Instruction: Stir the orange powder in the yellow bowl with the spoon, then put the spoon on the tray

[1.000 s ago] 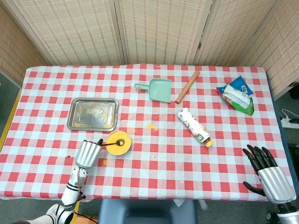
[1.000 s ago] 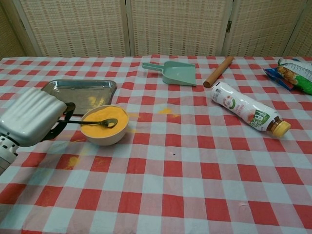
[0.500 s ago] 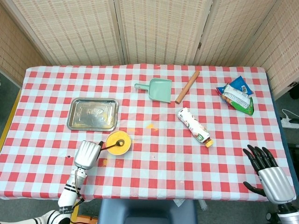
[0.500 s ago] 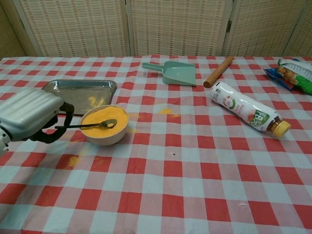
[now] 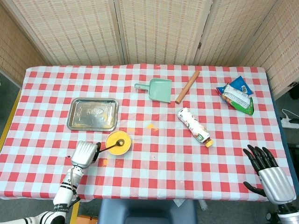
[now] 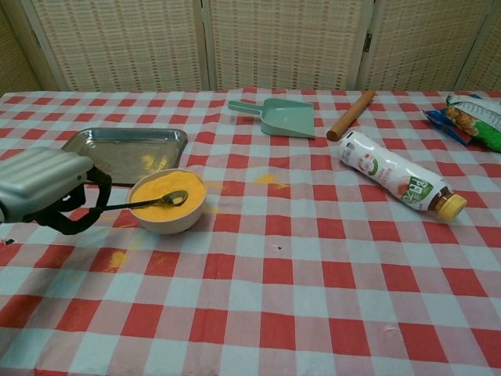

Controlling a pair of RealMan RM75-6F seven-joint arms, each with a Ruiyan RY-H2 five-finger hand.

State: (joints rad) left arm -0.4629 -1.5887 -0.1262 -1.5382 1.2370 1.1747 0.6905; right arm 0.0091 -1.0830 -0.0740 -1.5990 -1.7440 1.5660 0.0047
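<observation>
Your left hand (image 6: 43, 188) is over the table's near left part, fingers curled around the handle of the spoon (image 6: 149, 203), which it holds nearly level. The spoon's bowl rests in the orange powder (image 6: 168, 190) inside the yellow bowl (image 5: 117, 143), just right of that hand. A little powder is spilled on the checked tablecloth (image 6: 313, 274) near the bowl and further right. Behind the bowl, toward the screen, you have the metal tray (image 5: 92, 114), close to the bowl but not touching it. Further right lie a green dustpan (image 5: 158, 89) and a wooden rolling pin (image 5: 187, 87), near each other at the back. In front of them a white bottle (image 6: 395, 182) lies on its side, cap toward you. A snack bag (image 5: 237, 95) sits at the far right. Your right hand (image 5: 267, 174) hovers off the table's near right corner, released, fingers spread, grasping nothing.
</observation>
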